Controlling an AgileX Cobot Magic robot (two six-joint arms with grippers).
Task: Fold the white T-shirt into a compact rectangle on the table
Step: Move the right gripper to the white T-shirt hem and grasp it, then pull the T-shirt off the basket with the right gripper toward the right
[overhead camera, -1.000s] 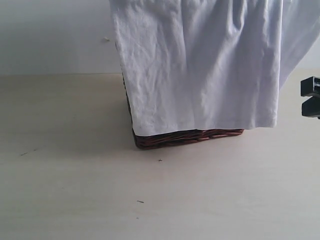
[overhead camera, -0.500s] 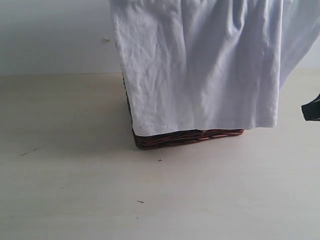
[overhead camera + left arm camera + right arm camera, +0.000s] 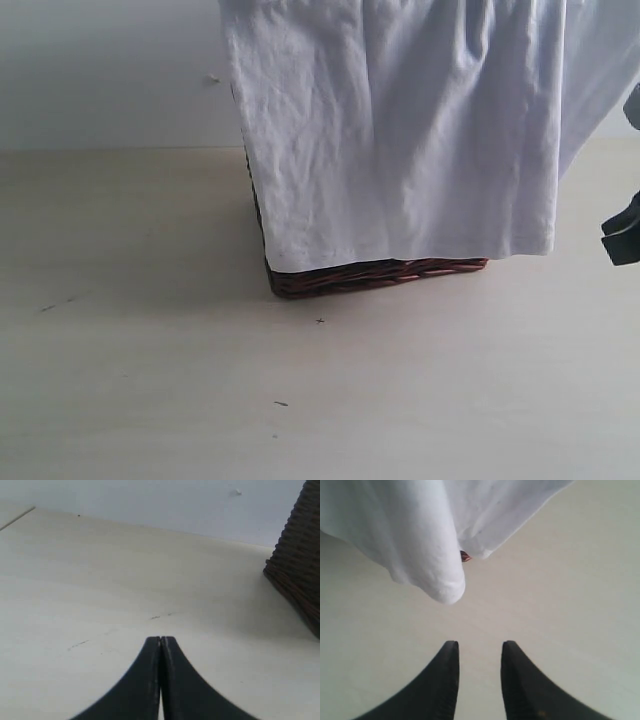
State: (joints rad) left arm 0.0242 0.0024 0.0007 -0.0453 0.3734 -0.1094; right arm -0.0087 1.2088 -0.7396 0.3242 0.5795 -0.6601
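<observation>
The white T-shirt (image 3: 400,130) hangs draped over a dark wicker basket (image 3: 375,275) at the back of the table (image 3: 300,400), covering most of its front. In the right wrist view a rounded fold of the white T-shirt (image 3: 420,535) hangs just beyond my right gripper (image 3: 480,647), which is open and empty and apart from the cloth. In the exterior view the right gripper (image 3: 625,235) shows only at the right edge. My left gripper (image 3: 161,640) is shut, empty, over bare table.
The basket (image 3: 297,565) stands off to one side in the left wrist view. A pale wall (image 3: 100,70) runs behind the table. Small dark specks (image 3: 280,403) lie on the tabletop.
The right gripper has shifted at the right edge of the exterior view, sinking slightly and turning. The shirt, basket and left gripper have not moved.
</observation>
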